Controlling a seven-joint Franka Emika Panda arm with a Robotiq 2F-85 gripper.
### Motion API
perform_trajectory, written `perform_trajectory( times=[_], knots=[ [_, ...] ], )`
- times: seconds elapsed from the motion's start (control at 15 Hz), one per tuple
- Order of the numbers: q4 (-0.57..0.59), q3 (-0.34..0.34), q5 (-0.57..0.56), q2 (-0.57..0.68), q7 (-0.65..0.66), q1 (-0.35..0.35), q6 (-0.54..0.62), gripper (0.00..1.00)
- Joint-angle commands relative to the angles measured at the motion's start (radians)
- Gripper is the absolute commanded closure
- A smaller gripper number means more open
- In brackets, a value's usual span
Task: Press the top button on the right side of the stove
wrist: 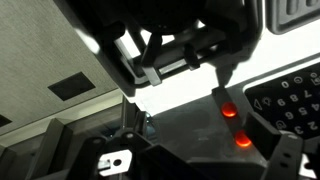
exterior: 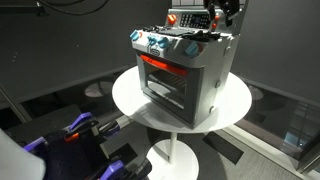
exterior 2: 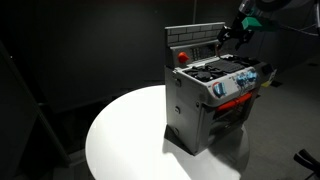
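Observation:
The silver-grey toy stove with an orange-red framed oven window stands on a round white table. My gripper hangs over the stove's back corner beside the upright control panel. In the wrist view the gripper has its fingers spread wide open and holds nothing. One fingertip is just above the upper of two glowing red buttons. The lower button lies beyond it. I cannot tell whether the fingertip touches the upper button.
A red round button sits on the far end of the back panel. Blue-white knobs line the stove front. Dark floor and a purple-and-black object lie beside the table.

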Motion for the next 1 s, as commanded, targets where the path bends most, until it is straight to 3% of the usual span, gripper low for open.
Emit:
perform_trajectory(
  times=[0.0, 0.53, 0.93],
  knots=[
    [0.047, -0.024, 0.003, 0.033, 0.000, 0.017, 0.010, 0.00],
    [0.050, -0.042, -0.012, 0.029, 0.013, 0.028, -0.014, 0.00],
    [0.011, -0.042, -0.017, -0.039, -0.005, 0.025, -0.101, 0.00]
  ],
)
